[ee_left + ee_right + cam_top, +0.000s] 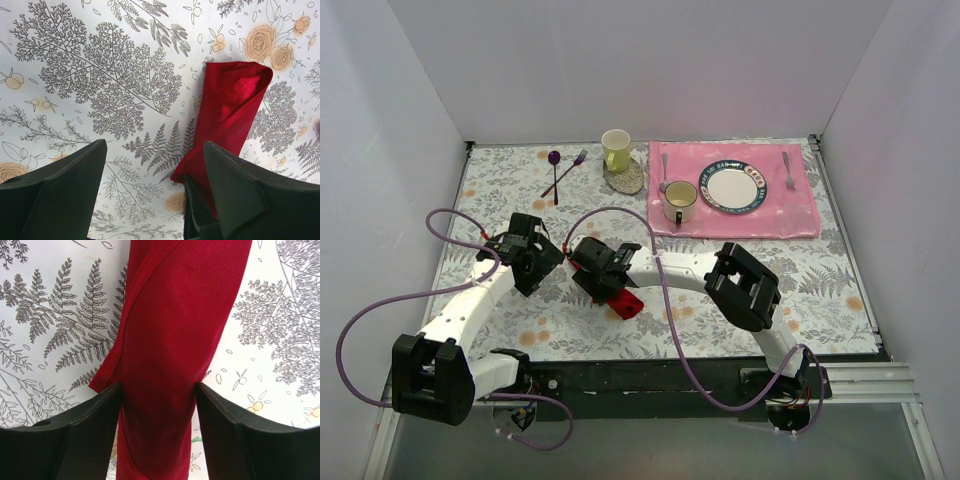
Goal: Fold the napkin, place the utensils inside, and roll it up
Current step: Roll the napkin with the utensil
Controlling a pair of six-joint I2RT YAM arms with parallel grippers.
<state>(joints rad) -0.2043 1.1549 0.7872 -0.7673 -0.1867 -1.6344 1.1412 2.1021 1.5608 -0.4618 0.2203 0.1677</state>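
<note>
The red napkin [626,304] lies rolled into a narrow bundle on the floral tablecloth near the front centre. In the right wrist view the napkin [175,325] fills the gap of my right gripper [158,386], and both fingers press its sides. From above, the right gripper [604,276] covers most of the roll. My left gripper [155,145] stands open over bare cloth. One end of the napkin [230,95] runs past the outside of its right finger [240,190]. The left gripper [545,262] sits just left of the right one. The utensils are visible from above.
At the back right a pink placemat [790,215] carries a plate [732,187], a cup [680,201] and a silver fork [788,170]. A yellow mug [615,148] and a purple spoon-and-fork pair [563,172] lie at the back centre. White walls enclose three sides.
</note>
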